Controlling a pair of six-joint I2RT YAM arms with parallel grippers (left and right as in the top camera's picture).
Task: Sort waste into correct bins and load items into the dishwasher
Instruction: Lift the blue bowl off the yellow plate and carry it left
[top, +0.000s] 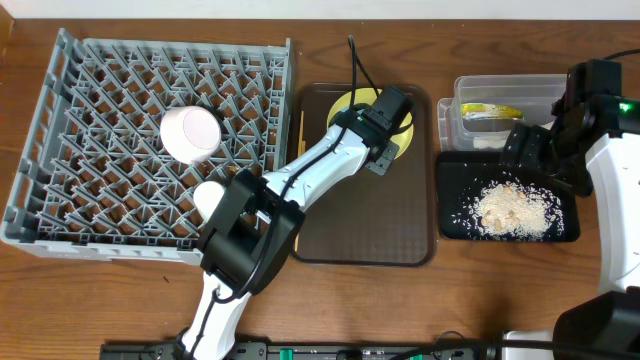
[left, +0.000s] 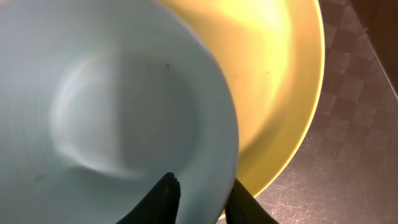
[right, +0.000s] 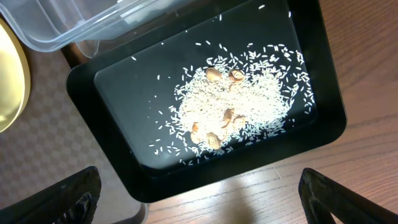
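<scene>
Nearest, the left gripper (left: 202, 199) has its two black fingers close together astride the rim of the light-blue bowl (left: 124, 112), one finger inside and one outside. Whether they press on it I cannot tell. The bowl sits on the yellow plate (left: 273, 81), at the 12 o'clock end of the brown tray (top: 365, 225).

At the tray's 3 o'clock lies the black tray (right: 124, 118), holding a heap of rice scraps (right: 242, 106). The right gripper (right: 199, 186) hangs above it, its jaws spread wide and holding nothing.

At 9 o'clock stands the grey dish rack (top: 100, 200), with the white bowl (top: 190, 133) and the small white cup (top: 208, 197) among its pegs.

Farthest, at the black tray's 12 o'clock, the clear tub (top: 462, 100) holds the wrapper (top: 492, 112).
</scene>
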